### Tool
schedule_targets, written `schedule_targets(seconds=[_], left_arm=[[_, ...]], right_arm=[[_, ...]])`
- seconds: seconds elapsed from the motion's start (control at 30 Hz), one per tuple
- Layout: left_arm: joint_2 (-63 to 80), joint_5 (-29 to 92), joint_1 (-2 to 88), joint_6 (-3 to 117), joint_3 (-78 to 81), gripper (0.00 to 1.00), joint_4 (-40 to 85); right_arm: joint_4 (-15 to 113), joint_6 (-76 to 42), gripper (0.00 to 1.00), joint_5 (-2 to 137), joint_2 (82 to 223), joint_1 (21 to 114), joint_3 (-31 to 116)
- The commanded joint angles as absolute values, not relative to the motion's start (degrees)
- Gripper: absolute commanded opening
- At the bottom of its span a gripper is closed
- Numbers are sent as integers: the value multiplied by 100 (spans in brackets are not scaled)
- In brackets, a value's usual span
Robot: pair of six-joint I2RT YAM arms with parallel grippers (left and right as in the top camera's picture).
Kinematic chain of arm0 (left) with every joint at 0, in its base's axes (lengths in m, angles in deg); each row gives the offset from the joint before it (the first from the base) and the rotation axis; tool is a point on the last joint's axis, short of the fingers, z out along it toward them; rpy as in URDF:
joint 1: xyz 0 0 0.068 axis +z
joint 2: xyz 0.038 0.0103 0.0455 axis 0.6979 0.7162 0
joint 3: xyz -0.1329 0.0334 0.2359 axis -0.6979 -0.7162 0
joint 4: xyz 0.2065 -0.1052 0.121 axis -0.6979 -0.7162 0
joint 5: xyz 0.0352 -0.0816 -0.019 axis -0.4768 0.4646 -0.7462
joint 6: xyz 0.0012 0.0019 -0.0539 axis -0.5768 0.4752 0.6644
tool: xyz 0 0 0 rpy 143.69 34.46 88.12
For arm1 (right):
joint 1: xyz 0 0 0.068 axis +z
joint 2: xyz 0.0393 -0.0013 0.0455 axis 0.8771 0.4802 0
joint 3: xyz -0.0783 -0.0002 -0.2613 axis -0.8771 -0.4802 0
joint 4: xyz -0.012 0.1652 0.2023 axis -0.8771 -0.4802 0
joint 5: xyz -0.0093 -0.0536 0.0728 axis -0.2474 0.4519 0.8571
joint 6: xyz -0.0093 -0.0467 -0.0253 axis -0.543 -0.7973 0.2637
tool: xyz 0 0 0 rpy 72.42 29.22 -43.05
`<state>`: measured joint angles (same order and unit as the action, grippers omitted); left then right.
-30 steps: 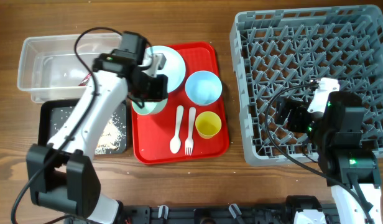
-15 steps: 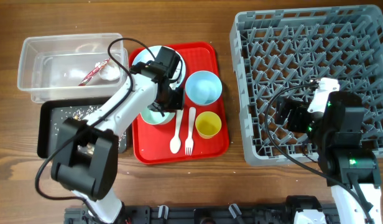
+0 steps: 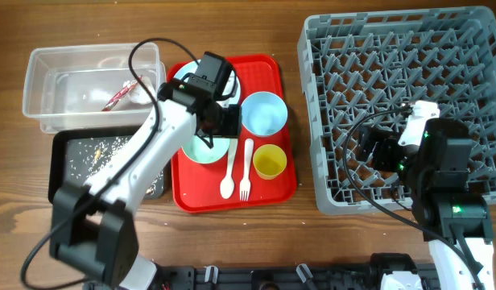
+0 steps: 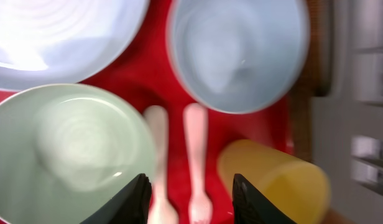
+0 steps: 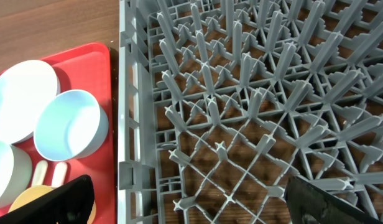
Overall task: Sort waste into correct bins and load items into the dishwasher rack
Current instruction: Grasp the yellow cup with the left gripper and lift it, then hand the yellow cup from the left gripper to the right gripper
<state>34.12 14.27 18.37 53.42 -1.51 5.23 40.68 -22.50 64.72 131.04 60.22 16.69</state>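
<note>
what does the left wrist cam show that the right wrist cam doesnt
Left wrist only: the open left claw, with the spoon and fork seen between its fingers, and nearly the whole pale green bowl.
Right wrist only: the open right claw, the dishwasher rack with its pegs sharp, and bare wooden table.
Both: the red tray, light blue plate, light blue bowl and yellow cup. The right wrist catches only slivers of the green bowl and cutlery.
</note>
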Motion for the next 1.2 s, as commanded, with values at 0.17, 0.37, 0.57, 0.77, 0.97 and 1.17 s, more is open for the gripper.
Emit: schedule_targets(seconds=[0.17, 0.37, 0.57, 0.77, 0.97, 1.17], left_arm=[[3714, 1033, 711, 5311, -193, 42, 340], [4358, 1009, 676, 5353, -228, 37, 394], [4424, 1042, 683, 5353, -219, 4, 549], [3587, 2806, 1385, 5283, -206, 4, 746], [3430, 7077, 2810, 5644, -206, 4, 2831], [3607, 7960, 2574, 6360, -208, 4, 3544]], right_arm=[[4050, -2328, 100, 6393, 13115, 6020, 1789], [4024, -2326, 100, 6393, 13115, 6020, 1789], [4026, -2328, 100, 6393, 13115, 6020, 1789], [4428, -2331, 100, 6413, 13117, 6020, 1789], [4719, -2949, 100, 10096, 13727, 6020, 1789], [5648, -3100, 100, 12395, 14863, 6020, 1789]])
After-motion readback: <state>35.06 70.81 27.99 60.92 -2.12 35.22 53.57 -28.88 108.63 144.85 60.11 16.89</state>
